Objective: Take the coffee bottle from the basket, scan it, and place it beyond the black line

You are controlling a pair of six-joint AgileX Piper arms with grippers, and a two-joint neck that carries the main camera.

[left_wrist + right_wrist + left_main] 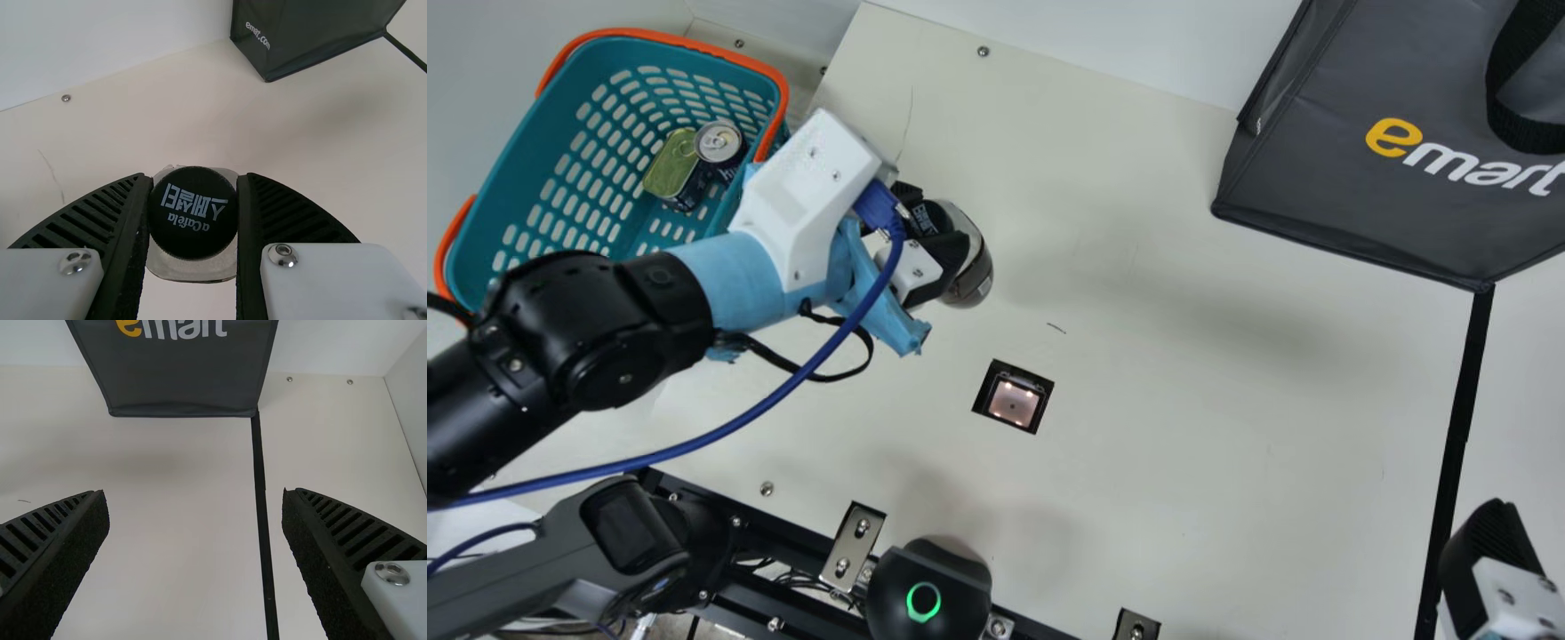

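Left end effector point(935, 222) around one bottle point(972, 265)

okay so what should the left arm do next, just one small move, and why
Probably carry the coffee bottle over to the lit scanner window. The left gripper has it pinched at its black cap, outside the basket, and it is not yet above that window.

Cream table point(1183, 427) extends beneath and around left claw point(932, 220). Dark bag point(1316, 169) rests on it, well to claw's right; black line point(1458, 418) runs from bag's corner toward near edge. Lit scanner window point(1013, 402), recessed, sits near claw, rightward and nearer.
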